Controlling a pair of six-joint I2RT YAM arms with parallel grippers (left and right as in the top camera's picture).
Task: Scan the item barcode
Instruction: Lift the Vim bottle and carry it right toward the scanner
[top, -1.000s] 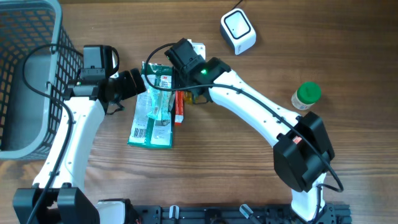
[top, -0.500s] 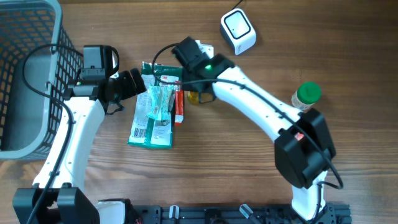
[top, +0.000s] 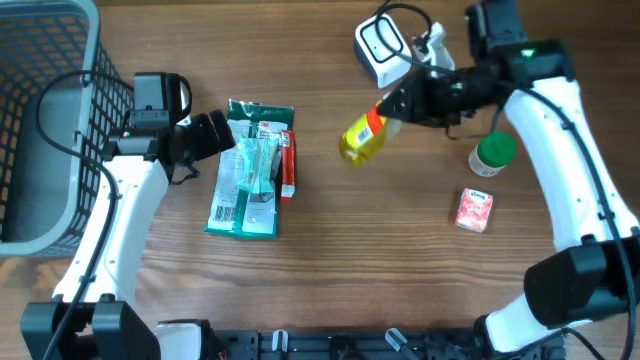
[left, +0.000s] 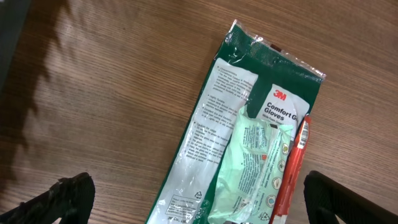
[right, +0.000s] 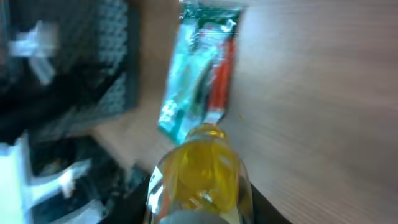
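Note:
My right gripper (top: 398, 106) is shut on a yellow bottle (top: 362, 137) with an orange band, holding it tilted in the air just below and left of the white scanner (top: 383, 52). Seen from the right wrist, the bottle (right: 199, 177) fills the space between my fingers, blurred. A barcode shows on it. My left gripper (top: 222, 133) stands open over the upper left of a green glove packet (left: 249, 118), its fingertips (left: 71, 199) wide apart with nothing between them.
The green packet (top: 248, 170) lies with a pale pouch and a red-capped tube (top: 287, 165) on it. A grey basket (top: 40, 120) stands at far left. A green-lidded jar (top: 492, 153) and a small pink packet (top: 474, 210) sit at right.
My right arm has lifted the yellow bottle from beside the packets and swung it right, toward the scanner. The left arm has not moved.

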